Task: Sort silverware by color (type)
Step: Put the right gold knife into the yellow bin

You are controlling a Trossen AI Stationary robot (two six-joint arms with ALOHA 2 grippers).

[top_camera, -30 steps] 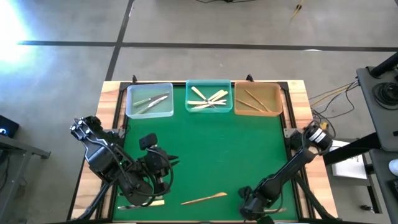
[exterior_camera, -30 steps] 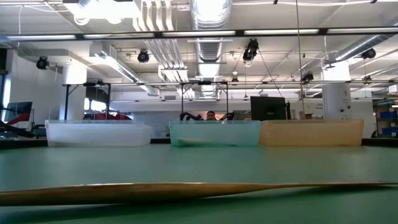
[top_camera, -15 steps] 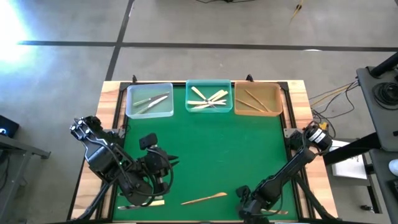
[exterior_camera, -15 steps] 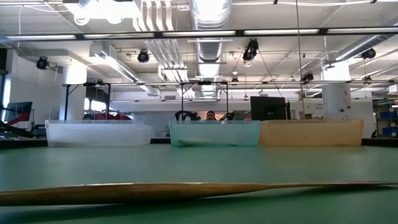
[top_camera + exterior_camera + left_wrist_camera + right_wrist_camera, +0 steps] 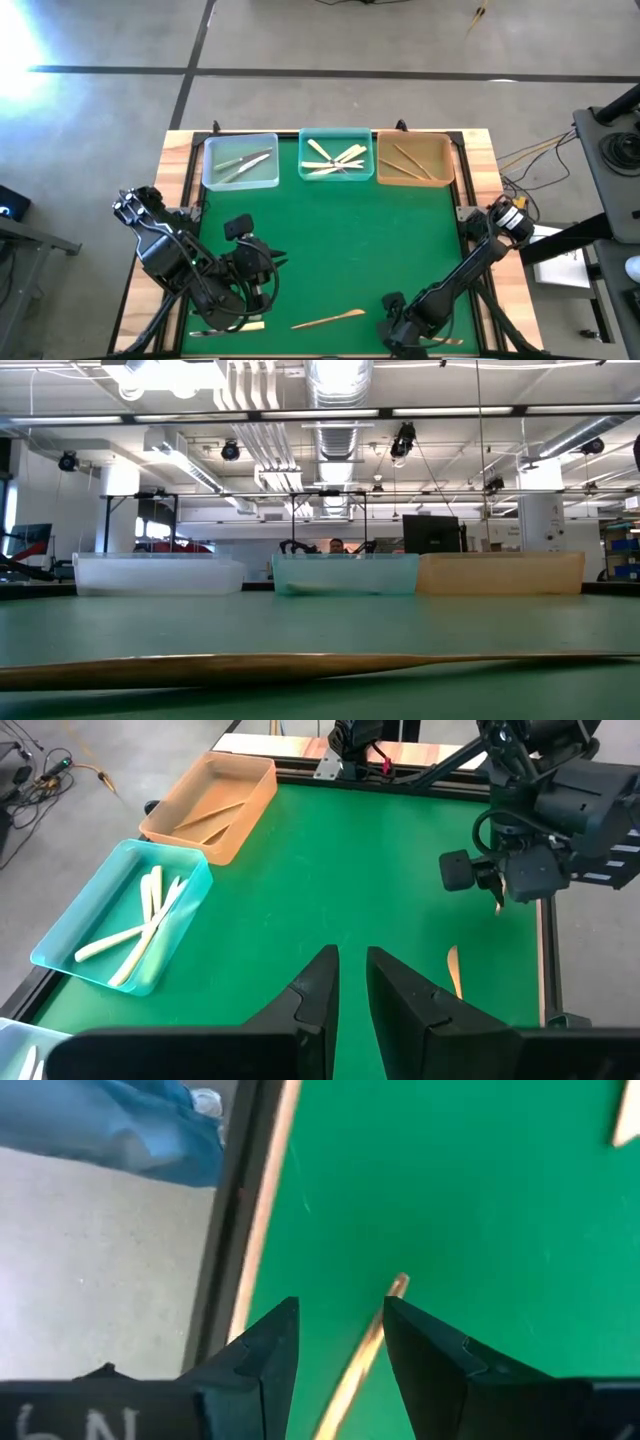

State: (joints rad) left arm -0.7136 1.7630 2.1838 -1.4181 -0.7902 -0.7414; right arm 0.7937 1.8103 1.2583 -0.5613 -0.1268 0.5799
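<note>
Three trays (image 5: 325,135): silver, cream, wood silverware (image 5: 334,158) | both pincers slightly open, empty

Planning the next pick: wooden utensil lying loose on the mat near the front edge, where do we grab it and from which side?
Grip the wooden utensil mid-shaft, coming straight down from above. It lies flat on the green mat, so nothing can get under it. Set the fingers across its thin width, square to its slightly slanted left-right axis. The mat is bare on both sides. The right end effector looks nearest.

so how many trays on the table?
3, in a row along the far edge: clear plastic tray on the left, teal plastic tray in the middle, tan-orange plastic tray on the right.
</note>
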